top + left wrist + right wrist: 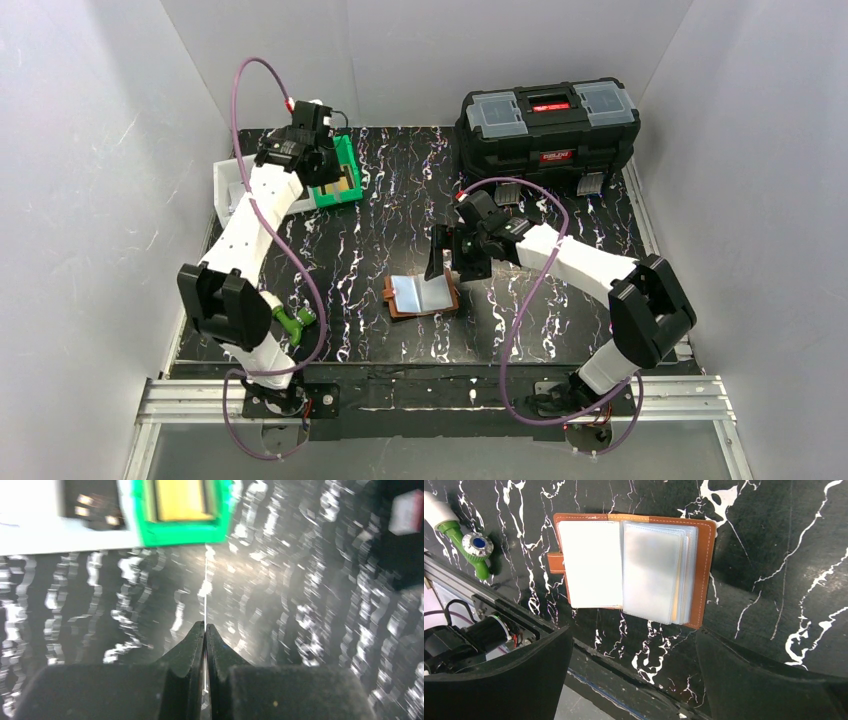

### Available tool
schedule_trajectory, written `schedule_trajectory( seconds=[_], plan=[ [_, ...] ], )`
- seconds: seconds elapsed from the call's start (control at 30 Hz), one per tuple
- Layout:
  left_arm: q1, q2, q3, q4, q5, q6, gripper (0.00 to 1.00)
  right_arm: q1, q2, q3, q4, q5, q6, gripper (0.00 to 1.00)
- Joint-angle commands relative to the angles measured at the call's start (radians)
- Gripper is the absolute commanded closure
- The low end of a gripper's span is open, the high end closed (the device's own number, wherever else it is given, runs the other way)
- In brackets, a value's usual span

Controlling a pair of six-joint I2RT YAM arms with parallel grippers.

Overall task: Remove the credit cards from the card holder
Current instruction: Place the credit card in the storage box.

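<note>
The brown card holder point(422, 296) lies open on the black marbled table, its leather cover point(705, 565) underneath and its glossy pale pockets point(651, 572) facing up. Whether the pockets hold cards I cannot tell. My right gripper point(634, 632) hovers just behind the holder's far edge, open wide and empty; from above the right gripper point(452, 262) sits at its upper right. My left gripper point(205, 625) is shut on a credit card point(205, 592), seen edge-on as a thin white line. The left gripper point(330, 178) hangs by the green bin point(346, 170).
A green bin point(180, 530) with something yellow inside stands beside a white bin point(50, 535) at the back left. A big black toolbox point(548, 125) fills the back right. A green-and-white tool point(466, 542) lies near the left arm's base.
</note>
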Motion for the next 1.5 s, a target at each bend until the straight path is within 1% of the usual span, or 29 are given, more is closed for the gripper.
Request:
schedule_trajectory(
  seconds=[0.0,0.07,0.1,0.2,0.37,0.63,0.77,0.93,1.17,1.33,1.4,1.47],
  plan=[
    [0.053,0.103,0.154,-0.114,-0.294,0.114,1.0,-0.006,-0.055,-0.006,-0.041,0.044,-0.042,0.02],
    [0.076,0.143,0.197,-0.12,-0.33,0.131,1.0,-0.007,-0.063,-0.008,-0.043,0.05,-0.043,0.02],
    [0.11,0.213,0.255,-0.124,-0.388,0.154,1.0,-0.009,-0.069,-0.011,-0.048,0.052,-0.042,0.02],
    [0.152,0.297,0.333,-0.125,-0.447,0.182,1.0,-0.01,-0.074,-0.019,-0.049,0.052,-0.042,0.02],
    [0.196,0.444,0.478,-0.147,-0.547,0.219,1.0,-0.011,-0.071,-0.026,-0.063,0.055,-0.04,0.02],
    [0.233,0.598,0.593,-0.087,-0.691,0.317,1.0,-0.012,-0.072,-0.025,-0.096,0.056,-0.032,0.02],
    [0.244,0.661,0.631,-0.055,-0.74,0.36,1.0,-0.011,-0.075,-0.011,-0.129,0.065,-0.033,0.02],
    [0.259,0.704,0.655,-0.056,-0.719,0.349,1.0,-0.011,-0.06,0.008,-0.158,0.071,-0.032,0.02],
    [0.33,0.744,0.649,-0.075,-0.709,0.335,1.0,-0.01,-0.023,0.045,-0.181,0.058,-0.027,0.02],
    [0.374,0.744,0.641,-0.077,-0.662,0.319,1.0,-0.01,-0.018,0.047,-0.189,0.061,-0.036,0.02],
    [0.379,0.74,0.632,-0.074,-0.646,0.312,0.97,-0.011,-0.015,0.048,-0.19,0.057,-0.035,0.02],
    [0.379,0.741,0.631,-0.074,-0.635,0.31,0.88,-0.01,-0.013,0.049,-0.189,0.053,-0.033,0.02]
  ],
)
